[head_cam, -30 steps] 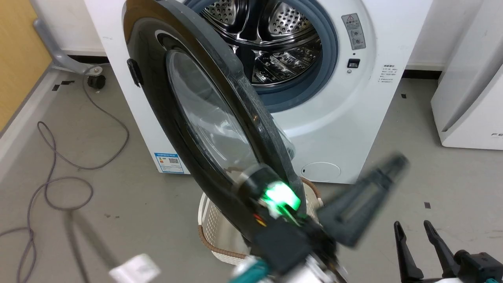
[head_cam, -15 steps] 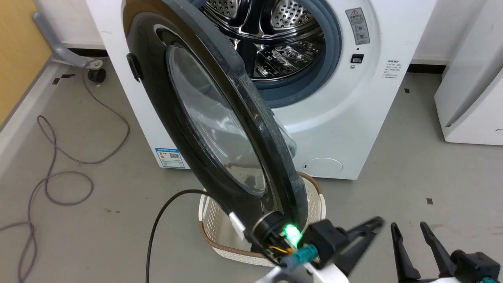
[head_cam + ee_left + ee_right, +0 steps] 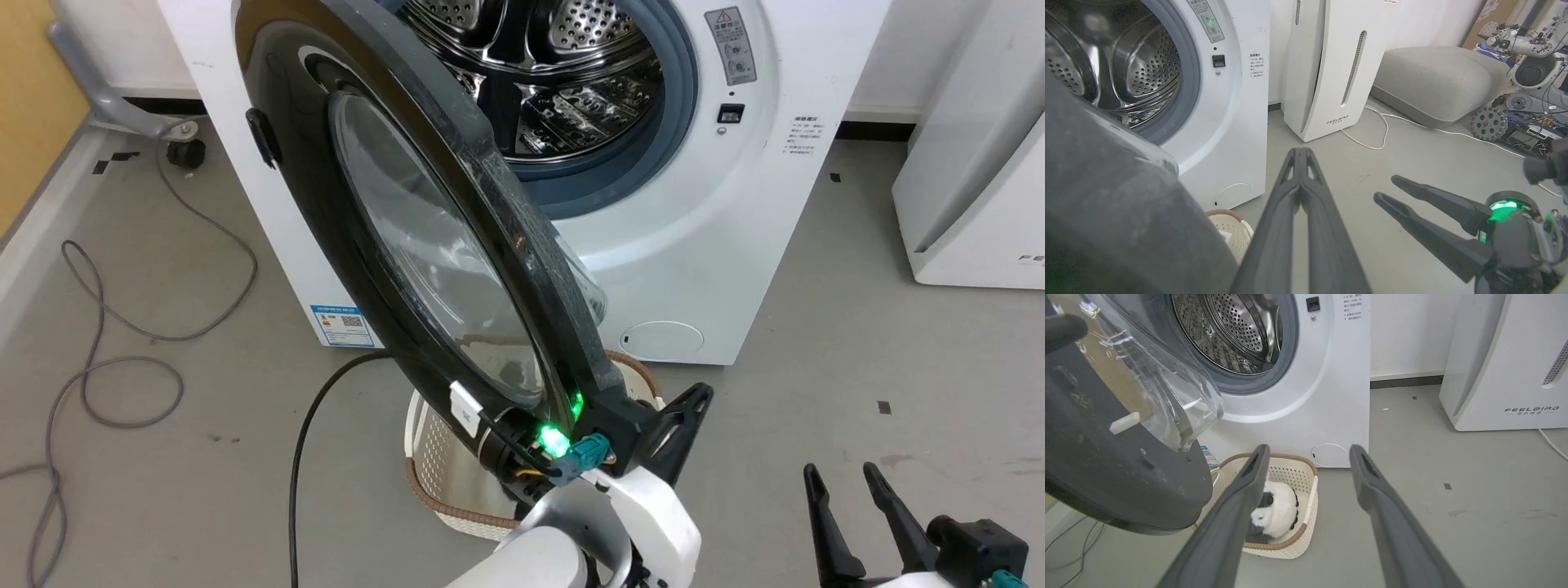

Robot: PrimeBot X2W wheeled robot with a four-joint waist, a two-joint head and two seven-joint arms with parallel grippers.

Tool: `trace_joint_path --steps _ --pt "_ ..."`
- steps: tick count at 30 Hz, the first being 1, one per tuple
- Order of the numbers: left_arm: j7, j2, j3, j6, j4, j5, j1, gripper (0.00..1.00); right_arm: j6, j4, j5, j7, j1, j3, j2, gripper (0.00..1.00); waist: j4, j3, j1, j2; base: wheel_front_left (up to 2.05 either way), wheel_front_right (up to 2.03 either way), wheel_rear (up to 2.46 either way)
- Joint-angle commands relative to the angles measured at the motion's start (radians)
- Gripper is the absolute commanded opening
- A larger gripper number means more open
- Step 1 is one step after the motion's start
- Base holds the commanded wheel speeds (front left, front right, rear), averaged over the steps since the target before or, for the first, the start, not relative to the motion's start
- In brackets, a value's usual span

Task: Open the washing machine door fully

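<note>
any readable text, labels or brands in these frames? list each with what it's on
"FEELBIRD": on the white tower unit beside the washer; the smaller line under it is too small to read.
Warning sticker on the washer front, by the drum opening: too small to read.
Printed lines on the washer front: too small to read.
Blue label with a QR code, low on the washer: too small to read.

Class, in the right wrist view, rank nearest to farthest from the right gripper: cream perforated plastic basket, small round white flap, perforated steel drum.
1. Cream perforated plastic basket, on the floor by the right gripper.
2. Small round white flap, low on the washer.
3. Perforated steel drum, upper left, deepest.
</note>
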Motion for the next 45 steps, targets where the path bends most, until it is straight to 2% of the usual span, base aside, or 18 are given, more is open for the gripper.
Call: trace_joint_path --steps 1,5,16,32,45 --pt "-0.011 0.001 -0.006 0.012 0.014 -0.014 -0.018 0.0 -0.001 0.006 0.008 -0.006 -0.017 0.001 0.004 1.0 0.0 0.0 0.0 0.0 0.0 0.0 0.0" --pt "-0.023 0.001 -0.016 0.034 0.04 -0.042 -0.019 0.0 -0.001 0.019 0.017 -0.008 -0.02 0.004 0.004 1.0 0.004 -0.002 0.0 0.0 0.0 0.0 0.0" --pt "-0.051 0.02 -0.019 0.058 0.062 -0.054 0.009 0.0 -0.001 0.037 0.026 -0.004 -0.021 0.002 0.004 1.0 0.027 -0.015 0.0 0.0 0.0 0.0 0.0" --pt "-0.022 0.14 -0.007 0.159 -0.111 -0.038 0.118 0.0 -0.001 0.054 0.049 -0.003 0.002 0.011 0.004 1.0 0.04 -0.051 0.0 0.0 0.0 0.0 0.0" --pt "0.02 0.234 0.004 0.266 -0.279 -0.035 0.241 0.0 -0.001 0.063 0.056 0.005 0.025 0.004 0.004 1.0 0.072 -0.076 0.0 0.0 0.0 0.0 0.0"
